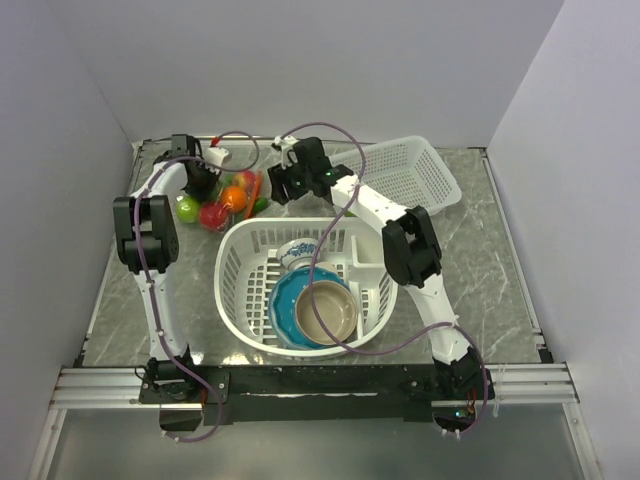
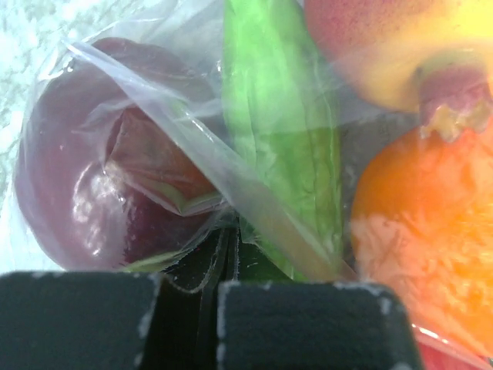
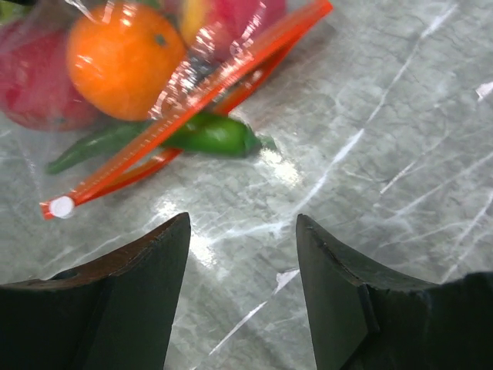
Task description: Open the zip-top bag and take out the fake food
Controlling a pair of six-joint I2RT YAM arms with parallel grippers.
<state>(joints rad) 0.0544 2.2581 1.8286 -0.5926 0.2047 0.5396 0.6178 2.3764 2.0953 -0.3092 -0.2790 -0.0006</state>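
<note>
The dark pads [image 2: 100, 324] of my left tool [image 2: 218, 287] fill the bottom of the left wrist view. They are closed to a thin slit, and a fold of the zip-top bag's [image 2: 192, 146] clear film runs down into it, so I have the bag pinched. Pressed against the film just beyond them is the fake food [image 2: 100, 193]: a dark maroon piece, a long green one [image 2: 285, 131], an orange one [image 2: 424, 231] and a red-and-yellow one [image 2: 400, 46]. From above, the bag lies near the far left corner of the table [image 1: 490, 280], with my left tool over its far end. My right tool [image 3: 243, 218] hangs just beside the bag's right edge. Its fingers are part open with only marbled table between them, holding nothing and touching nothing. Past its fingertips the red-orange zip strip [image 3: 192, 100] gapes into a narrow loop, and a green pepper [image 3: 216, 135] pokes out under it onto the table. I cannot tell whether the green ball [image 1: 187, 209] at the bag's left end is inside the film. A round white basket [image 1: 225, 270] holding bowls [image 1: 325, 310] sits mid-table, and a white mesh tray [image 1: 410, 170] lies toward the far right corner.
</note>
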